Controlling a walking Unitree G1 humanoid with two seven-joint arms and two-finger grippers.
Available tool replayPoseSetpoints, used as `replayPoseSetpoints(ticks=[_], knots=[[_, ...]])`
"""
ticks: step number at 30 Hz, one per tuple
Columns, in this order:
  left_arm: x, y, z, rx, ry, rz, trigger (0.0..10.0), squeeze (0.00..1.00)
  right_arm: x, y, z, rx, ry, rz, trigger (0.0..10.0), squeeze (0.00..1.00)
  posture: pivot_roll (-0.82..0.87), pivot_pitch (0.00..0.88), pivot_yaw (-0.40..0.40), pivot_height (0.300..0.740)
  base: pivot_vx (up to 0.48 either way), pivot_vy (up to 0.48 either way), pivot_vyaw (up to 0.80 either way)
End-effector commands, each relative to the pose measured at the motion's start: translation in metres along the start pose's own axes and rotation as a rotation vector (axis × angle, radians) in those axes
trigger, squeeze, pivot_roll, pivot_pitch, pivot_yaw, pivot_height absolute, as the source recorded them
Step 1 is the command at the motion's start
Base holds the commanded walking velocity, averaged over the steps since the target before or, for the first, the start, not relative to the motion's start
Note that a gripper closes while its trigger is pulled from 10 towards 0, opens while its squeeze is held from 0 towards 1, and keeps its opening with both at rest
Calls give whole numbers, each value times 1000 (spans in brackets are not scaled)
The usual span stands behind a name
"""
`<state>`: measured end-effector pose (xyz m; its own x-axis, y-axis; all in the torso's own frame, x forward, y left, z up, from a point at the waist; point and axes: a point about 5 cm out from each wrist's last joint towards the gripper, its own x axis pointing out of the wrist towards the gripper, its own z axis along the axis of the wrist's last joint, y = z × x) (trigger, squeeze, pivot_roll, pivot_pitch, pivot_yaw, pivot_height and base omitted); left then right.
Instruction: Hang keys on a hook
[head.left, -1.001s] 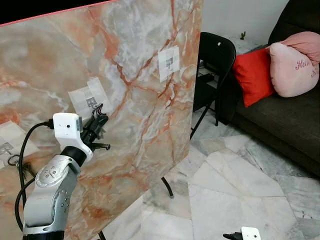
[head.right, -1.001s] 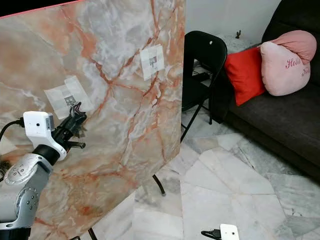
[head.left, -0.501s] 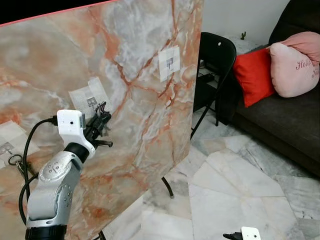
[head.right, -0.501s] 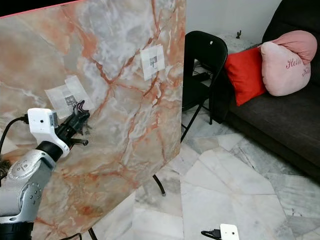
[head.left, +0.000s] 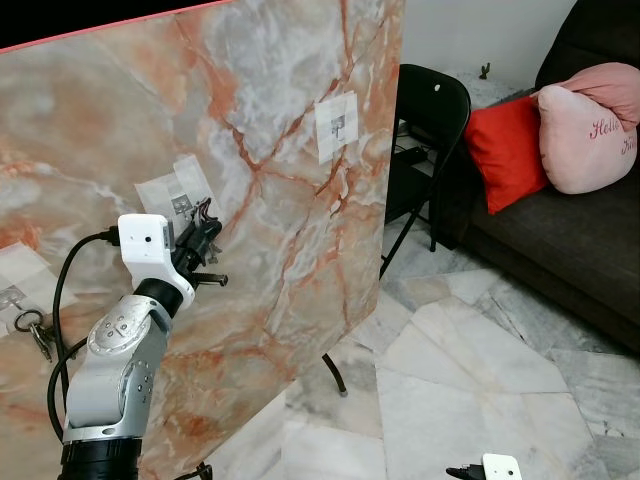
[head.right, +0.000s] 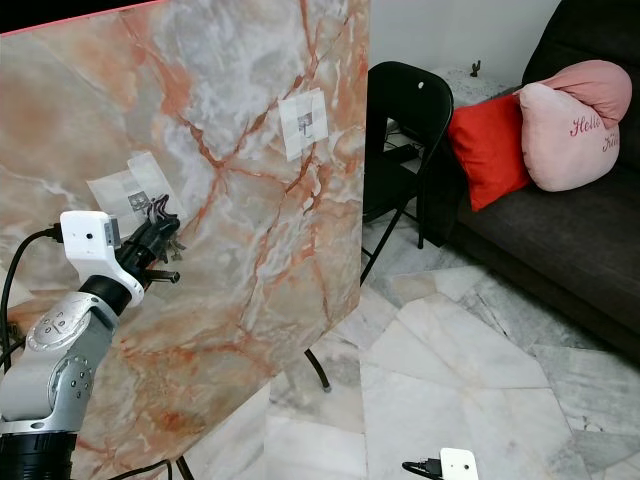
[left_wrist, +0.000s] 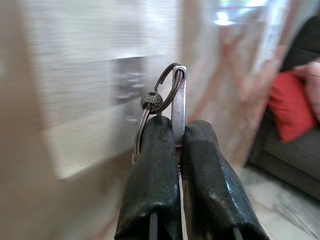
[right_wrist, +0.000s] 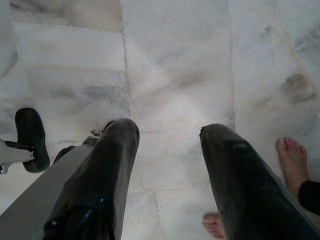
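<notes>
A marble-patterned board (head.left: 270, 200) stands upright and carries white pads with small hooks. My left gripper (head.left: 205, 235) is raised against the board, just below the middle pad and its hook (head.left: 182, 203). It is shut on a key ring with a key (left_wrist: 170, 95), which sticks up past the fingertips (left_wrist: 155, 135) in the left wrist view. A second hook pad (head.left: 337, 125) sits higher to the right. Another bunch of keys (head.left: 30, 328) hangs from the far-left pad. My right gripper (right_wrist: 170, 135) hangs open above the floor.
A black folding chair (head.left: 430, 110) stands behind the board's right edge. Beyond it is a dark sofa (head.left: 560, 240) with a red cushion (head.left: 505, 150) and a pink pillow (head.left: 585, 125). A person's bare feet (right_wrist: 292, 155) are on the marble floor near my right gripper.
My left gripper has moved slightly to the right with the keys, closer to the middle hook pad. The right arm has stayed still.
</notes>
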<state>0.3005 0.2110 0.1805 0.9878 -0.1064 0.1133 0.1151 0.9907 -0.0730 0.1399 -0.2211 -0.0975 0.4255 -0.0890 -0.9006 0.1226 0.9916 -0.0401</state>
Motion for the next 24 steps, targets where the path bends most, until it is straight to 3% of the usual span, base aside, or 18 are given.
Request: replayPoseSetpoints(ticks=[1,13,18,24], knots=[[2,7,8,17,-36,48,10000,0,0,0,0,8,-4,-3,10000,0,70,0,-19,740,0,0,0],[0,17,4,-120,-41,111,10000,0,0,0,0,7,-4,-4,10000,0,71,0,-22,740,0,0,0],[-4,18,-1,-306,-41,93,10000,0,0,0,0,9,-4,-5,10000,0,71,0,-22,740,0,0,0],[-10,19,-8,-384,-36,60,10000,0,0,0,0,10,-5,-4,10000,0,72,0,-22,740,0,0,0]])
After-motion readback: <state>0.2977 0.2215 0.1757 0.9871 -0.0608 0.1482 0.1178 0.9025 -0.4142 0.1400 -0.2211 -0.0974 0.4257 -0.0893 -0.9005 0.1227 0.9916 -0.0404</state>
